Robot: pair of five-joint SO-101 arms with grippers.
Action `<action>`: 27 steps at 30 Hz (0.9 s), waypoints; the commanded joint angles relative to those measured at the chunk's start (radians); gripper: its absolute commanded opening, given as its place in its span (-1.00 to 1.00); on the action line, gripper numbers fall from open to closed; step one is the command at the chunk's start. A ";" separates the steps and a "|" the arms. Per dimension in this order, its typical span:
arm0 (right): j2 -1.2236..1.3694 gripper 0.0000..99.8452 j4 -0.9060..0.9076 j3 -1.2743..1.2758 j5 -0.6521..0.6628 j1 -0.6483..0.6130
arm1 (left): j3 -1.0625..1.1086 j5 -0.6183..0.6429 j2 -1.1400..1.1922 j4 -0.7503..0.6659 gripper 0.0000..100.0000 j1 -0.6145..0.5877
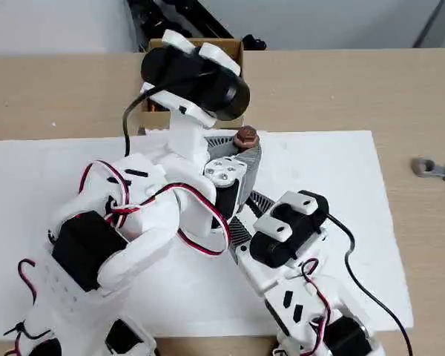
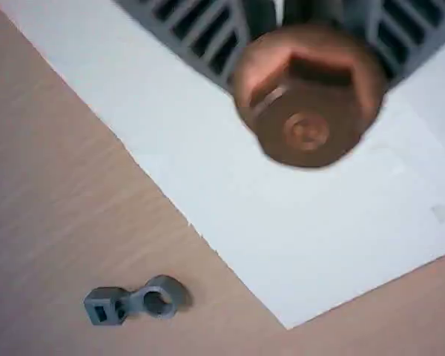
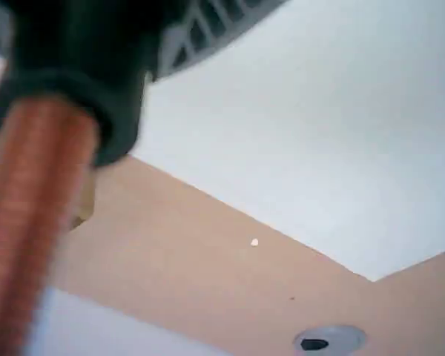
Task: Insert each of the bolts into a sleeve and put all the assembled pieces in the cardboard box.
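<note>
— Claws first: the left claw (image 2: 308,52) is clamped on the copper bolt (image 2: 308,104), grey fingers (image 2: 196,33) on either side of the hex head, holding it up off the white sheet (image 2: 282,222).
— And the right claw (image 3: 74,52) looks closed on the black sleeve (image 3: 81,104), with the threaded shank (image 3: 30,222) poking right through it toward that arm's wrist.
— So talk me through the axis.
— From above, the head (image 1: 245,137) is the high end, tipped toward the far edge of the table. The shank runs down and back toward the right arm. One long line, head far, tip near.
— Looks mated to me, though I can't tell whether the head sits flush on the sleeve.
— Then it all turns on the cardboard box (image 1: 239,52). It lies just beyond the head, on the far side, roughly along that same axis.
— Who's closer?
— Left arm, I'd say; its wrist hangs right over the box. It could carry the piece in head-first, provided the right claw lets go.
</note>
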 commanded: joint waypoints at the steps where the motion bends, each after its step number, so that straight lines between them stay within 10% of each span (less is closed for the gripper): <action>1: -0.001 -0.99 -0.027 -0.006 -0.006 0.027 | 0.021 -0.011 -0.009 -0.041 -0.99 -0.002; 27: -0.001 -0.99 -0.028 -0.012 -0.009 0.051 | 0.219 -0.071 -0.054 -0.230 -0.99 -0.005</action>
